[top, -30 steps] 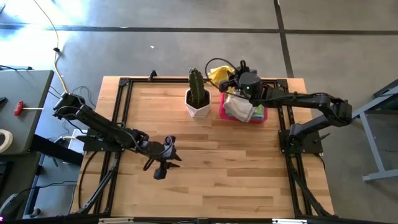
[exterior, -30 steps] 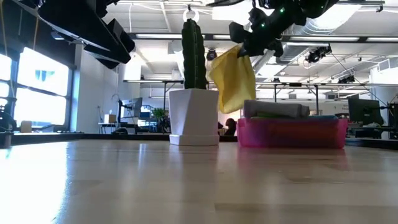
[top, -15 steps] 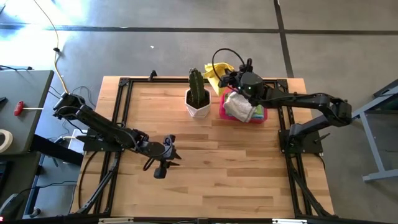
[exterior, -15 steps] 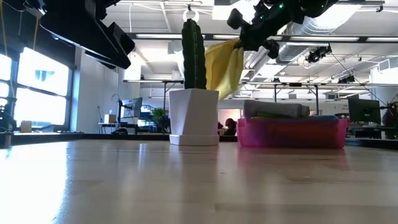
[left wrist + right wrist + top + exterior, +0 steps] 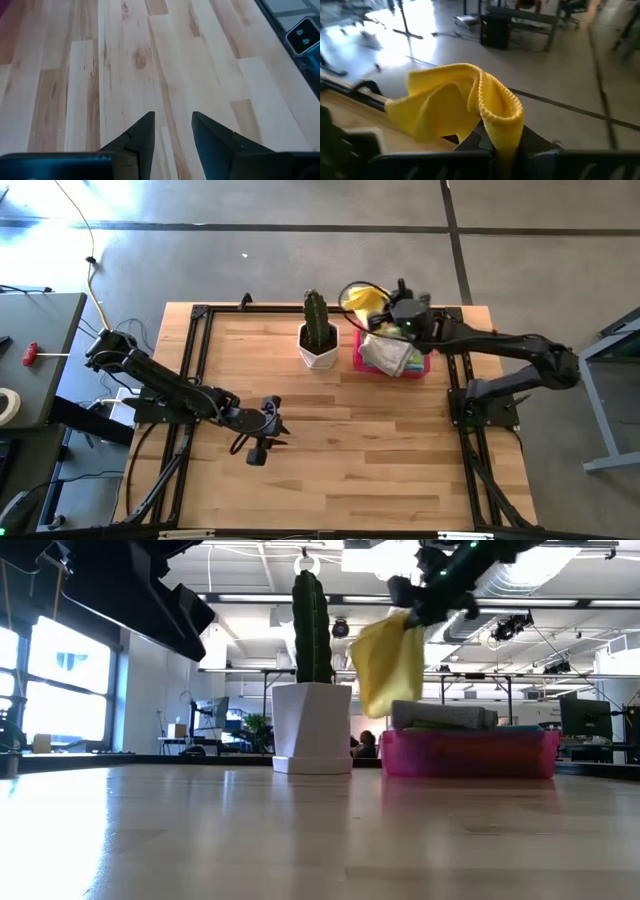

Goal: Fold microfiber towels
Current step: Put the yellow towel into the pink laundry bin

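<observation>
My right gripper (image 5: pixel 392 308) hangs above the far edge of the tray (image 5: pixel 424 364), pinching one towel (image 5: pixel 388 665) that dangles clear of the table between the tray and the potted cactus (image 5: pixel 318 332) beside it. More folded towels (image 5: pixel 388 354) lie stacked in the tray. My left gripper (image 5: pixel 172 131), fingers parted, hovers over bare table (image 5: pixel 380 440) well apart from the tray, toward the near left.

Grey concrete floor (image 5: pixel 250 240); bright windows (image 5: pixel 60 680); ceiling ducts (image 5: pixel 520 590).
</observation>
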